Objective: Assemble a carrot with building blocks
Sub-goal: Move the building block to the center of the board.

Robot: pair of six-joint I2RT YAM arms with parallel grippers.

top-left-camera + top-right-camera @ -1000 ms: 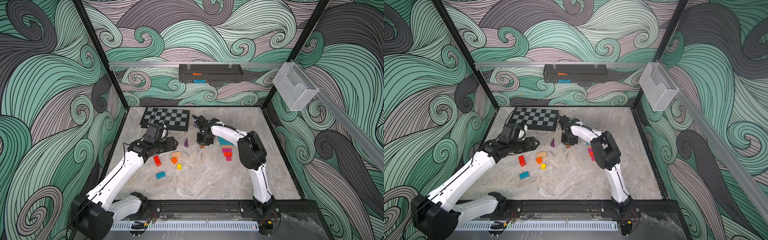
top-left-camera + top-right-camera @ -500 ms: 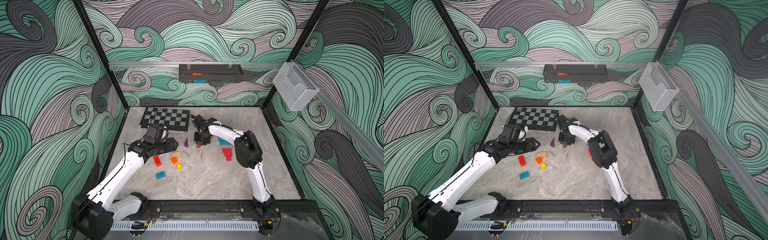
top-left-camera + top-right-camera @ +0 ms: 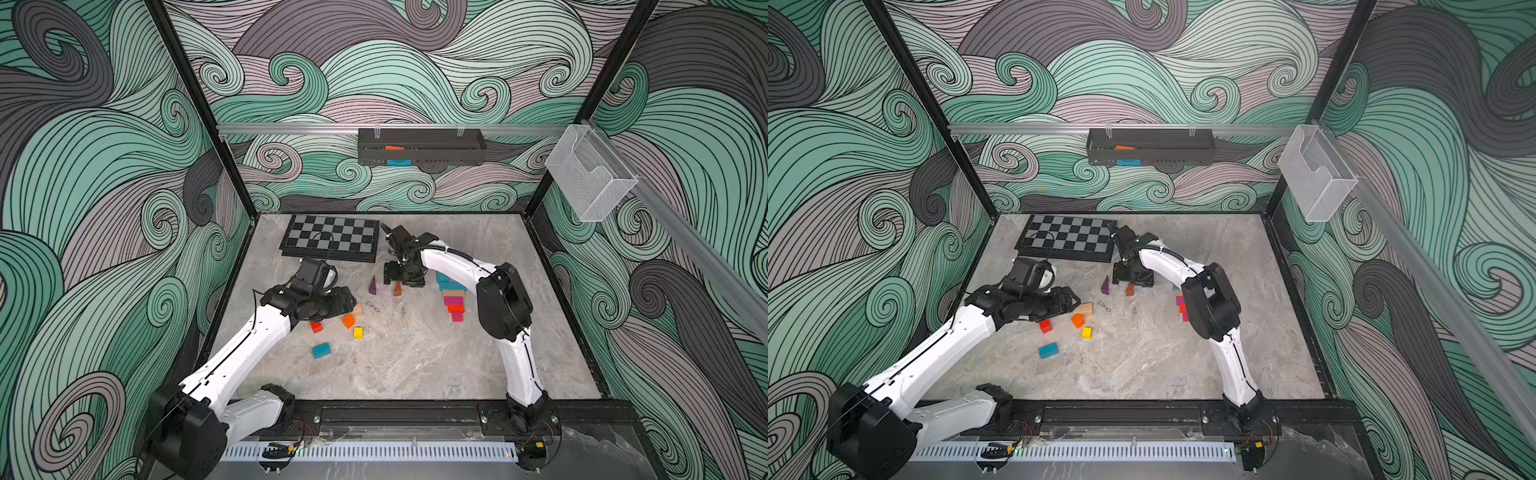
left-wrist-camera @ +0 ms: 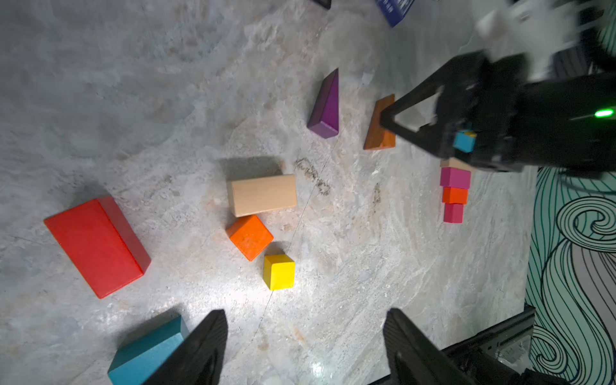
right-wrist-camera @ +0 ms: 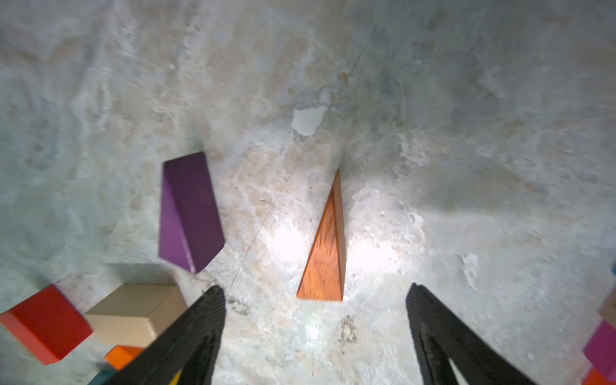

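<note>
1 orange block (image 3: 394,147) in black wall tray (image 3: 441,152)

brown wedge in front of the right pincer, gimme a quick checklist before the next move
1. Right pincer open: ok, the jaws stand wide and grip nothing.
2. Brown wedge free: ok, it rests on the table ahead of the jaws, touching neither.
3. Purple wedge clear of the brown wedge: ok, there is a gap between them.
4. Left pincer open and empty: ok.
5. Brown wedge joined to the carrot row: not ok, it lies apart from the row.
6. Height of the right pincer above the brown wedge: cannot tell.
</note>
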